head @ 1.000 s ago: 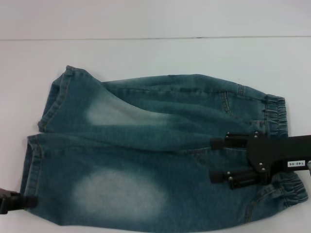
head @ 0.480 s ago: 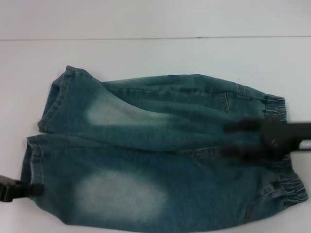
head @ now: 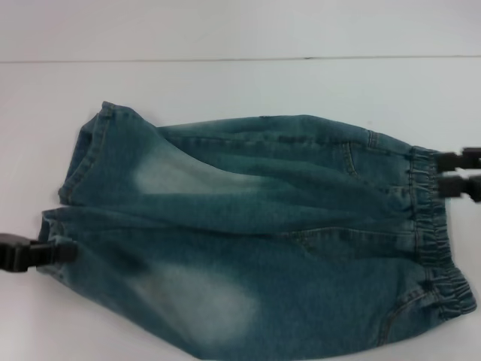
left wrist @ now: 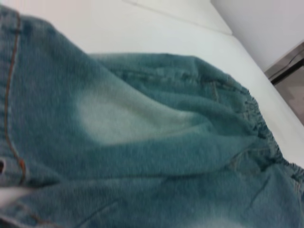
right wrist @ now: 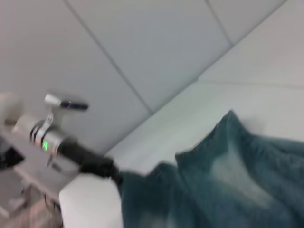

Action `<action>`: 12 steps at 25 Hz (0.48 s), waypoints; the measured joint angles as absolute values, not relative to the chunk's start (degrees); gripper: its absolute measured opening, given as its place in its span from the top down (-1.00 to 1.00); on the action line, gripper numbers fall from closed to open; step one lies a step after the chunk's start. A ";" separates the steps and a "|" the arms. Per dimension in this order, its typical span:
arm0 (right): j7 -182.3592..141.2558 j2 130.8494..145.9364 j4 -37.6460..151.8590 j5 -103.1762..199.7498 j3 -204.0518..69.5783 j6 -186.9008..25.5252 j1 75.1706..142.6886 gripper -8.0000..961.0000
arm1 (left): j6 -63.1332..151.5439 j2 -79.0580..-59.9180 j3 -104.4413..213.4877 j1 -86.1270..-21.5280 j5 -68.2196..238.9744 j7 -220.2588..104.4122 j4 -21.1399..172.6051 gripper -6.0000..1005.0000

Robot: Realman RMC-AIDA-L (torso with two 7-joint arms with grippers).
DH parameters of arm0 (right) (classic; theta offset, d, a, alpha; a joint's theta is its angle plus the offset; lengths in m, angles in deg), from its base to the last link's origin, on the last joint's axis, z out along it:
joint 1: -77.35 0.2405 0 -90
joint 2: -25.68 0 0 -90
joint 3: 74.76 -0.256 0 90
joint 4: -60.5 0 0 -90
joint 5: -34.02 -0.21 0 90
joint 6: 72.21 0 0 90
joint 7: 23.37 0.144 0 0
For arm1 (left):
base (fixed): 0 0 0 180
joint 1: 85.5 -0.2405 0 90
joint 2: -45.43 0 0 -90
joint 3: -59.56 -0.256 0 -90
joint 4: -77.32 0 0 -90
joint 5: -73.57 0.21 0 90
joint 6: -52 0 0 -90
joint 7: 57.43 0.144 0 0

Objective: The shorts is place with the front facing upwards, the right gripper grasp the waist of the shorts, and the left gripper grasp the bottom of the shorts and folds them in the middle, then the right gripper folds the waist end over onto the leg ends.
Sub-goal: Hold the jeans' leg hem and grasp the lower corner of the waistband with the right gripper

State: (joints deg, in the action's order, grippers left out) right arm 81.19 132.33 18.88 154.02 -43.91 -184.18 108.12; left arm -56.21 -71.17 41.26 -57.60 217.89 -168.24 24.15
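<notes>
Denim shorts [head: 255, 241] lie flat, front up, across near part of white surface [head: 240, 83], leg ends toward left edge, waistband toward right edge. Left gripper [head: 30, 253] at near leg hem, jaws seemingly closed on hem, ready for middle fold. Farther back, right gripper [head: 460, 174] hovers above waistband, jaws open.

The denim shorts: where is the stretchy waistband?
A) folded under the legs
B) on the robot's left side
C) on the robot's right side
C: in the head view the gathered elastic waistband lies at the right end of the denim shorts, by the right gripper; the leg hems point left.
</notes>
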 joint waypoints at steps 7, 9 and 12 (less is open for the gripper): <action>83.83 131.58 12.82 161.60 -40.99 -185.99 108.18 -0.95 | -54.69 -71.11 41.33 -56.52 215.89 -168.74 25.21 0.92; 84.10 131.57 12.80 165.14 -40.22 -186.03 108.77 -0.95 | -53.87 -71.11 41.10 -56.08 215.81 -168.80 25.79 0.92; 84.99 131.69 12.78 170.22 -38.76 -186.06 109.53 -0.95 | -53.15 -70.97 41.02 -55.52 215.80 -168.91 26.15 0.92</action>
